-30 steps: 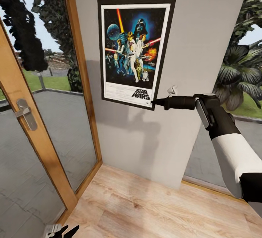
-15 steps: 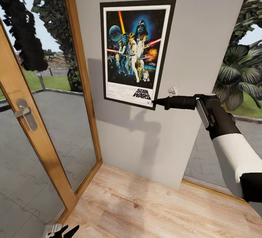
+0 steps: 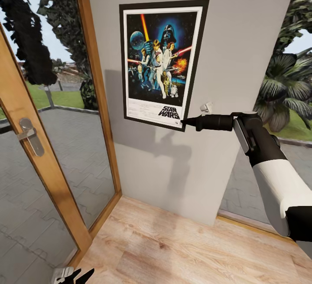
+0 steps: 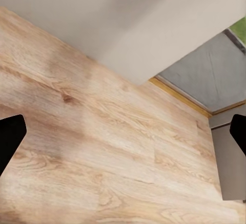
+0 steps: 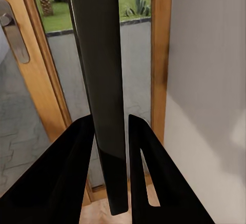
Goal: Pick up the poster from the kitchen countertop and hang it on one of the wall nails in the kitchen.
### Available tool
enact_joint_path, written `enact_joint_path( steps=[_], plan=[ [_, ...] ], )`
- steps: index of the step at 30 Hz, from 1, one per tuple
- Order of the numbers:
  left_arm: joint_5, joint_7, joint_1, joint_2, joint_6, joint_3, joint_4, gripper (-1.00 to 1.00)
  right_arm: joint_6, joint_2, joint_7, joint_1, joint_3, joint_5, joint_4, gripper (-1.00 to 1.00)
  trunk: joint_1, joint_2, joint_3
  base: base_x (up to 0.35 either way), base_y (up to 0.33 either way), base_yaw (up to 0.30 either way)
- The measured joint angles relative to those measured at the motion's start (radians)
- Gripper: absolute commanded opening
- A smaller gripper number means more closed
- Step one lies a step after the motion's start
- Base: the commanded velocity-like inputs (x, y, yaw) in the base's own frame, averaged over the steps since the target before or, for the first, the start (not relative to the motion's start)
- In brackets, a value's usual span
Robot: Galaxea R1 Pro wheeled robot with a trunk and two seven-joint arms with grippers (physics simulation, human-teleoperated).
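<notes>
My right gripper (image 3: pixel 184 123) is clenching the poster (image 3: pixel 162 63) in the air, clear of the wall (image 3: pixel 242 37); it is not yet on a nail.

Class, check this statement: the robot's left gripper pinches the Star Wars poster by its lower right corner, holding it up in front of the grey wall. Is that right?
One slip: it is the right gripper, not the left, that pinches the poster by its lower right corner in front of the grey wall. The head view shows this; the right wrist view shows the frame's edge between the fingers.
</notes>
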Motion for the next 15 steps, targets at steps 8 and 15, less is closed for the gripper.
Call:
enact_joint_path(
  steps=[8, 15],
  plan=[
    [0.000, 0.000, -0.001, 0.000, 0.000, 0.000, 0.000, 1.00, 0.000, -0.001, 0.000, 0.000, 0.000, 0.000, 0.000, -1.00, 0.000, 0.000, 0.000, 0.118, 0.000, 0.000],
    [0.000, 0.000, -0.001, 0.000, 0.000, 0.000, 0.000, 1.00, 0.000, -0.001, 0.000, 0.000, 0.000, 0.000, 0.000, -1.00, 0.000, 0.000, 0.000, 0.112, 0.000, 0.000]
  ],
)
